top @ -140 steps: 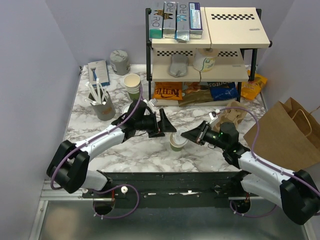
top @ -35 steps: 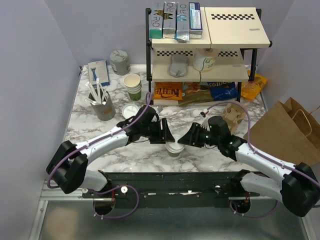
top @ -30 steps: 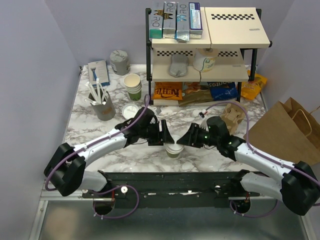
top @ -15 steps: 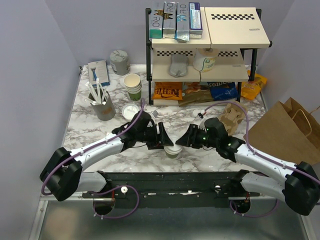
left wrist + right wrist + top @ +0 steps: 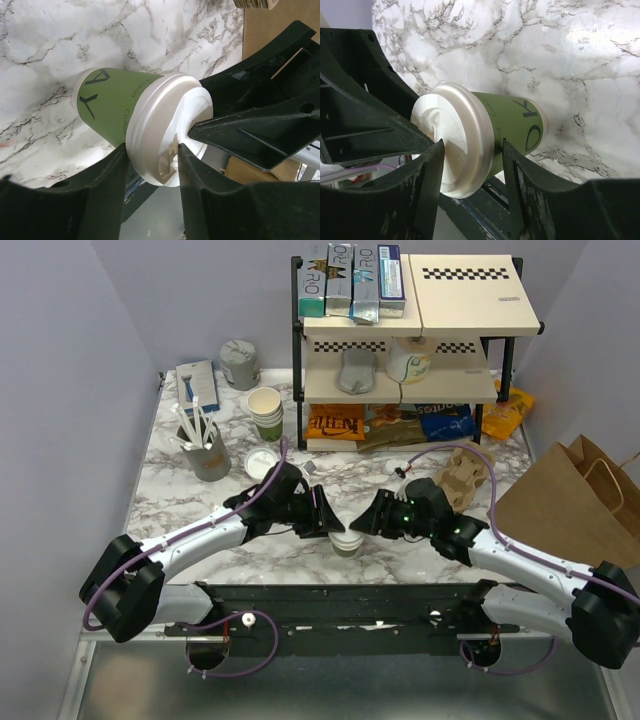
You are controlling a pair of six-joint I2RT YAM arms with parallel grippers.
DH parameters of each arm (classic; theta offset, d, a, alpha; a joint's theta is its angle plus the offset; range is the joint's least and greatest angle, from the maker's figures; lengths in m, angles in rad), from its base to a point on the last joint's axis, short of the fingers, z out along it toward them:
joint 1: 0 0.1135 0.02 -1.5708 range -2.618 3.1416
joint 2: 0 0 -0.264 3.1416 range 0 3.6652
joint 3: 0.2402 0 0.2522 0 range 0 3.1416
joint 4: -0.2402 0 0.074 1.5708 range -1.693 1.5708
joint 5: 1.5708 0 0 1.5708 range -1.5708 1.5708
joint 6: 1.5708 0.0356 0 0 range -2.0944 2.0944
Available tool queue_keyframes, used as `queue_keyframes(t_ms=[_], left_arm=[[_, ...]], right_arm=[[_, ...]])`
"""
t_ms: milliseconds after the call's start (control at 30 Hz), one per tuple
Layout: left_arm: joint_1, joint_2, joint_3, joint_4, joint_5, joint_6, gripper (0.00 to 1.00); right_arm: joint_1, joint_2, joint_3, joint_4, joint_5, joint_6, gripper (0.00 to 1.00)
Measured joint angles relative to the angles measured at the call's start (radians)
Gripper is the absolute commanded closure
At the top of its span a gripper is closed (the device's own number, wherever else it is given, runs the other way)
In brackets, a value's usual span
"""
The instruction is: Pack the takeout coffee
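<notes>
The takeout coffee point(image 5: 347, 540) is seen upright on the marble table point(image 5: 170, 490) near its front edge, its white lid point(image 5: 167, 135) seated on the rim. The left gripper point(image 5: 332, 525) and the right gripper point(image 5: 362, 523) are set at the lid from opposite sides, each with fingers apart and straddling the rim; whether anything is squeezed cannot be told. The capping is judged essentially done. The cup is not yet lifted, and the brown paper bag point(image 5: 570, 510) lies well apart on the right.

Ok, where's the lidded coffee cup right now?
Top view: the coffee cup stands on the marble table near the front edge, centre, between the left gripper and right gripper.
</notes>
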Motion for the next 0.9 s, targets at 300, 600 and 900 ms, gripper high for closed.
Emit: queue_keyframes(t_ms=[300,600,900], left_arm=[[-0.006,0.000,0.019,-0.069,-0.028,0.047,0.28],[-0.007,-0.008,0.030,-0.103,-0.039,0.064,0.26],[-0.007,-0.032,-0.032,-0.016,-0.027,-0.008,0.48]], right_arm=[[0.013,-0.055,0.002,-0.078,0.040,0.017,0.38],[0.013,-0.067,0.015,-0.139,0.042,0.023,0.39],[0.015,-0.040,-0.008,-0.055,0.021,0.075,0.47]])
